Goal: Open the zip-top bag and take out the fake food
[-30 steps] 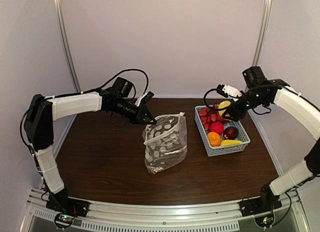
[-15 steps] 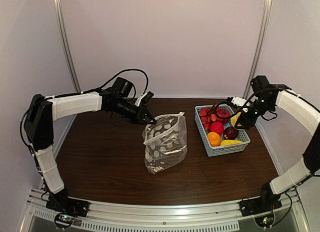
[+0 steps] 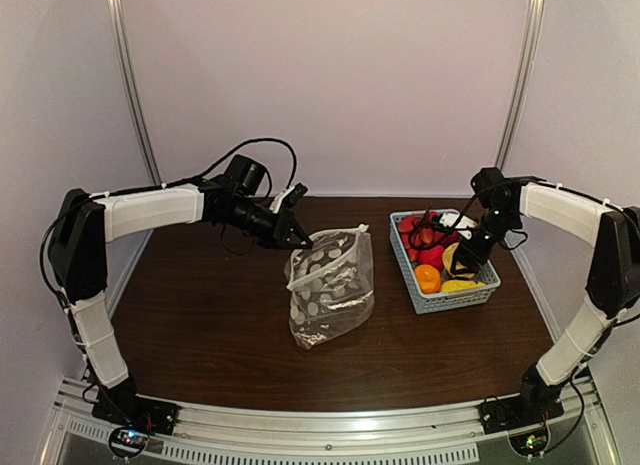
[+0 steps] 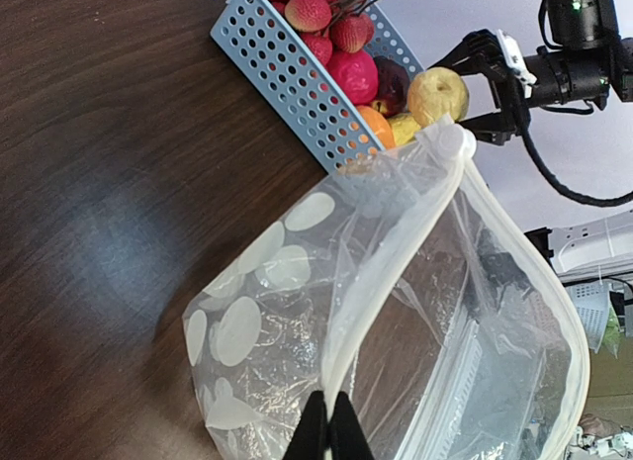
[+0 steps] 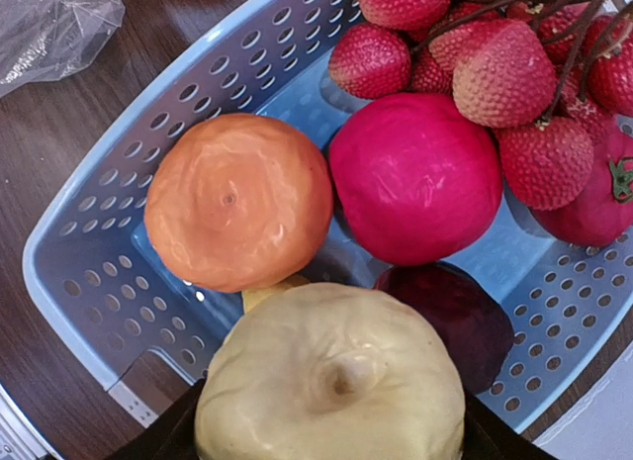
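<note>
Dark wooden table (image 3: 200, 325), left gripper (image 4: 327, 432) pinched on zip-top bag (image 4: 297, 312) rim — right gripper (image 5: 331, 418) clasping yellow fruit (image 5: 331, 361) over basket (image 5: 89, 272)

Clr white-dot bag (image 3: 335, 285); yellow fruit (image 5: 331, 391); lt-blue basket (image 3: 455, 301)

Your worktop (image 3: 200, 325) is dark brown wood grain. Directly on it you have the clear polka-dot zip-top bag (image 3: 330, 290), standing near the middle, and a light-blue perforated basket (image 3: 452, 299), well apart to its right.
</note>
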{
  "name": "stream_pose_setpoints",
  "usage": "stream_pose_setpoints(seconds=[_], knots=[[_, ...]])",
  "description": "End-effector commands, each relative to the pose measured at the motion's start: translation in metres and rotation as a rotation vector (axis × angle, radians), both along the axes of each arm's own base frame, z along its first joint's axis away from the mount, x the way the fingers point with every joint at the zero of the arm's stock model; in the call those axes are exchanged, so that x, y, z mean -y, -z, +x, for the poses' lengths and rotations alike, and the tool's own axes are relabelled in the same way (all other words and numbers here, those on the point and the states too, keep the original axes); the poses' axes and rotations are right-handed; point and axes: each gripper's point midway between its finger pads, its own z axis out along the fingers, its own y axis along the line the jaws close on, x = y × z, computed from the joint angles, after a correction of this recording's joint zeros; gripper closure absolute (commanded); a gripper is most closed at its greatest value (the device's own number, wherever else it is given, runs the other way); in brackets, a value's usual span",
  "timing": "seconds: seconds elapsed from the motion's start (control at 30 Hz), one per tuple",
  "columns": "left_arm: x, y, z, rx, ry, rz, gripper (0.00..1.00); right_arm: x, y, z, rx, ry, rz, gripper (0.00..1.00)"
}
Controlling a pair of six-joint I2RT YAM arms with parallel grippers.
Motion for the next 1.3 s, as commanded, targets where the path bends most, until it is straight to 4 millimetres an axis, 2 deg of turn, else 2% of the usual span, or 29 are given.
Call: stream_pose_setpoints(seconds=[0.0,0.07,0.17,0.2,0.23,0.27,0.37,0.43,0.5,0.6,0.67,0.7,0.9,1.03,1.13,1.27], knots=[[-0.002,-0.010,0.004,0.025,-0.008,-0.014,1.00,-0.007,0.008,0.015,0.000,0.037,0.019,0.26],[-0.002,-0.010,0.004,0.026,-0.006,-0.016,1.00,-0.008,0.009,0.018,-0.008,0.051,0.024,0.23],[-0.002,-0.013,0.003,0.036,0.002,-0.021,1.00,-0.011,0.000,0.019,-0.001,0.058,0.046,0.17],[-0.002,-0.014,0.003,0.042,0.003,-0.021,1.00,-0.013,-0.007,0.019,0.007,0.060,0.061,0.16],[-0.003,-0.015,0.003,0.052,0.004,-0.020,1.00,-0.015,-0.015,0.019,0.016,0.064,0.078,0.04],[-0.003,-0.016,0.004,0.063,0.001,-0.017,1.00,-0.017,-0.025,0.019,0.030,0.067,0.095,0.01],[-0.004,-0.022,0.006,0.100,0.007,-0.017,0.99,-0.022,-0.049,0.018,0.072,0.078,0.141,0.00],[-0.004,-0.029,0.006,0.137,0.021,-0.024,0.91,-0.023,-0.063,0.018,0.098,0.102,0.172,0.00],[-0.005,-0.035,0.009,0.188,0.027,-0.021,0.76,-0.025,-0.075,0.018,0.135,0.130,0.206,0.00],[-0.009,-0.043,0.017,0.251,0.000,0.003,0.57,-0.023,-0.104,0.022,0.260,0.188,0.270,0.00],[-0.011,-0.052,0.022,0.286,-0.025,0.014,0.06,-0.021,-0.125,0.024,0.355,0.236,0.319,0.00],[-0.013,-0.058,0.023,0.299,-0.033,0.021,0.03,-0.018,-0.139,0.030,0.426,0.274,0.348,0.00],[-0.033,-0.105,0.037,0.423,-0.147,0.096,0.03,-0.015,-0.188,0.024,0.556,0.415,0.539,0.00],[-0.063,-0.131,0.041,0.518,-0.266,0.182,0.03,-0.011,-0.206,0.017,0.608,0.418,0.554,0.00],[-0.082,-0.137,0.039,0.586,-0.311,0.230,0.03,-0.006,-0.211,0.016,0.630,0.422,0.530,0.01],[-0.093,-0.129,0.032,0.616,-0.332,0.247,0.03,-0.005,-0.205,0.015,0.627,0.439,0.544,0.00]])
